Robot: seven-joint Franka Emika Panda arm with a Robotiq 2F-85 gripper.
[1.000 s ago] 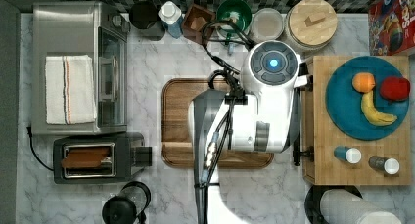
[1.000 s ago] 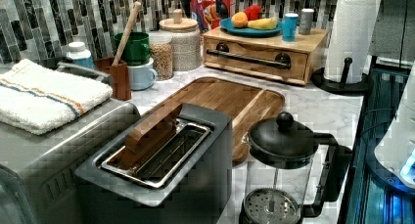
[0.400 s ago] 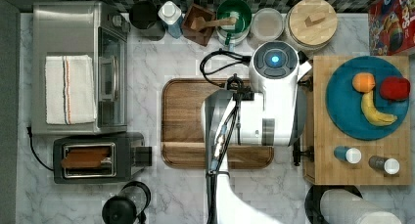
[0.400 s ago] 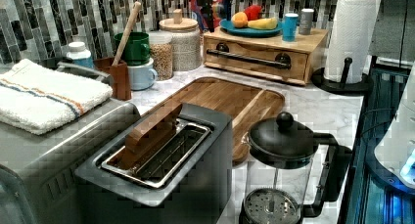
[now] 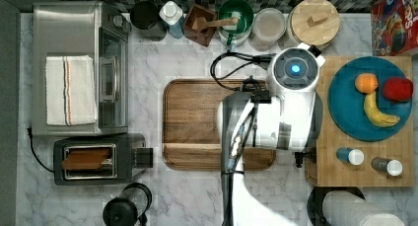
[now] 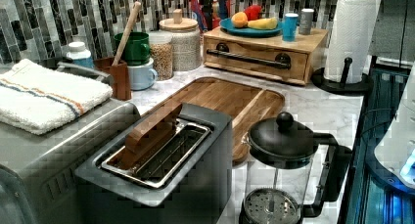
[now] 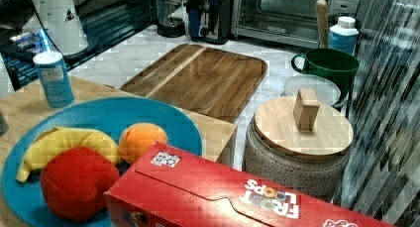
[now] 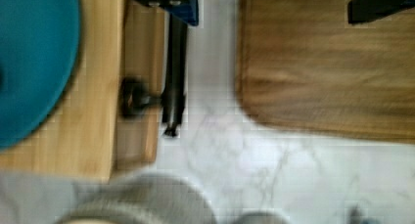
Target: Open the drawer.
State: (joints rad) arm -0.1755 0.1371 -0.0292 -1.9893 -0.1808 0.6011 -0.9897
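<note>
Drawer (image 6: pixel 257 61) sits shut in the small cabinet at the bench's back edge, by the tray (image 6: pixel 222 99). Bar handle (image 8: pixel 175 77) is stiff, thin, prob. slick; grab mid-bar btwn mounts. Claw (image 8: pixel 266 4) is well above it, looks spread, not clenched.

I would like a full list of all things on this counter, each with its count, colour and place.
drawer: one, light wood, black bar handle, shut, in cabinet at the left view's back
plate: one, blue, on cabinet
fruit: three, orange, red, yellow, on plate
shakers: two, on cabinet beside plate
tray: one, dark brown, counter middle
toaster: one, dark, the top view's left
oven: one, silver, above toaster
towel: one, white, striped, on oven
coffee press: one, black, beside toaster
mugs: two, green and light blue, by wall
jar: one, wooden lid, by wall
cereal box: one, red
paper towel: one, white
arm: one, white, over tray and drawer
</note>
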